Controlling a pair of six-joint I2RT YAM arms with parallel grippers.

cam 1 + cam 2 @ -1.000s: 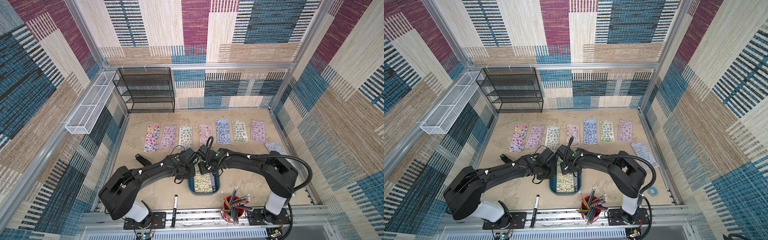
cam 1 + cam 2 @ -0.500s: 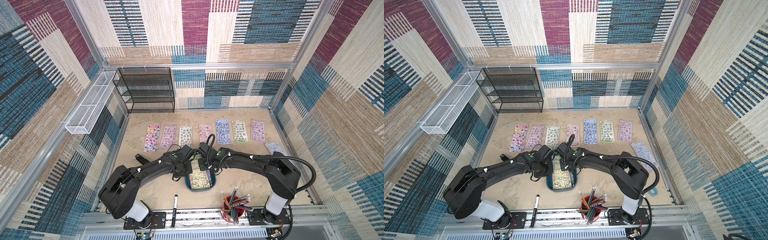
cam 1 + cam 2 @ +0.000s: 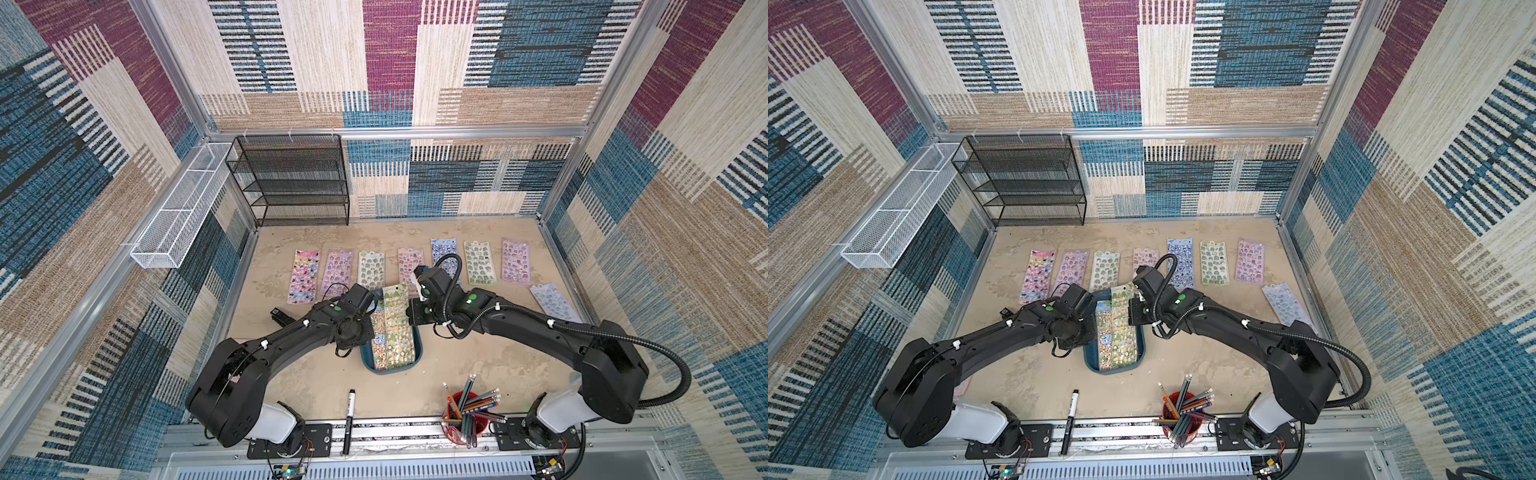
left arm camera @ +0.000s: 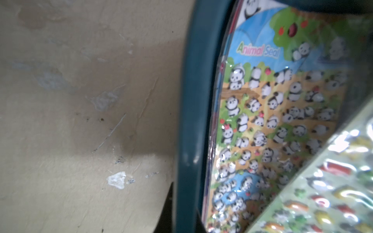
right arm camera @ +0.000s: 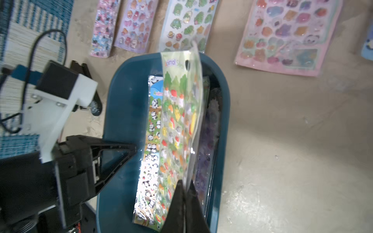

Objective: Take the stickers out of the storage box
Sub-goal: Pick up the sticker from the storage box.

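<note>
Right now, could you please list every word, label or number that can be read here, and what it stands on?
"Animal Seal": on the glossy panda sticker sheet lying in the dark teal plastic storage box.
"Animal", rest blurred: on the glossy green sticker sheet pinched by the right gripper.
Black marker pen and the sticker sheets laid out in a row: print too small or blurred to read.

Odds and ends around the sandy worktop.
A black marker lies well behind the left tool, a red cup of pencils well behind the right tool. A small black object sits out to the left tool's left. A black mesh rack and a white wire basket stand far ahead-left.
</note>
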